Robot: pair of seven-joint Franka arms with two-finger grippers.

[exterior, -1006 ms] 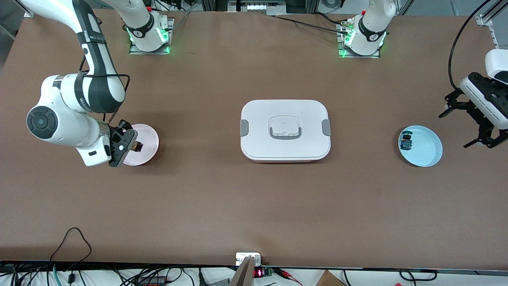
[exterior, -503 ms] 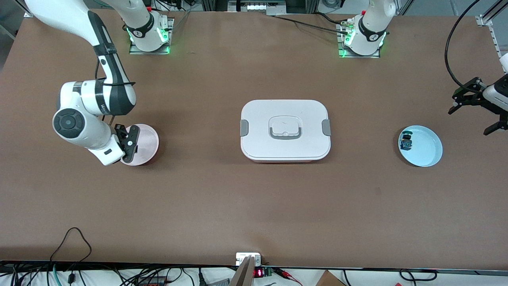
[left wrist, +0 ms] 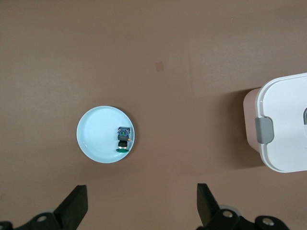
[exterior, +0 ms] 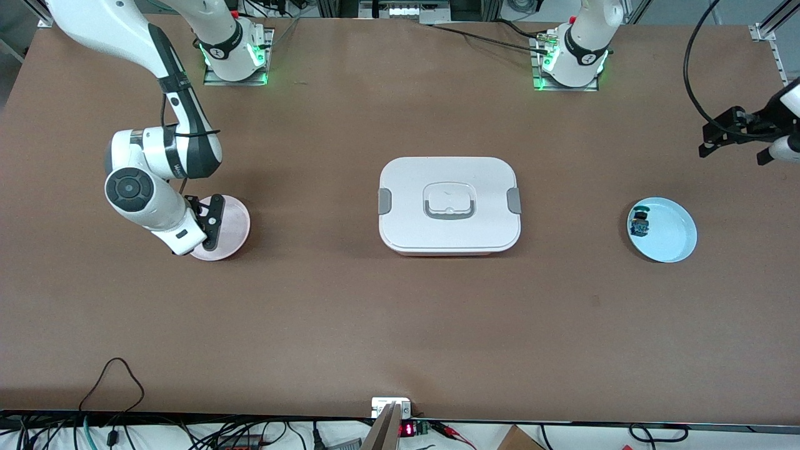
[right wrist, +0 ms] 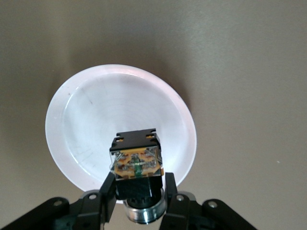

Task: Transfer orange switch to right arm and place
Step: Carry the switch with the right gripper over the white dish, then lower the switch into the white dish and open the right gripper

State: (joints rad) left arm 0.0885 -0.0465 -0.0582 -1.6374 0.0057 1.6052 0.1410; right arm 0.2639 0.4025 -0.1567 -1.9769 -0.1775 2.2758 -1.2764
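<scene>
The orange switch (right wrist: 136,165), a small black part with an orange body, is clamped between the fingers of my right gripper (right wrist: 139,189). It hangs just above the pink plate (right wrist: 96,120). In the front view my right gripper (exterior: 212,222) is over the pink plate (exterior: 232,226) at the right arm's end of the table, and the switch is hidden there. My left gripper (exterior: 731,154) is open and empty, up near the table edge at the left arm's end. In the left wrist view the left gripper (left wrist: 141,203) is open.
A light blue plate (exterior: 672,234) holds a black part with a green-and-blue body (exterior: 639,224), also in the left wrist view (left wrist: 123,139). A white lidded box (exterior: 449,205) with a grey handle stands mid-table.
The right arm has swung in and turned its gripper down over the pink plate with the switch. The left gripper has drawn away from the blue plate toward the table edge.
</scene>
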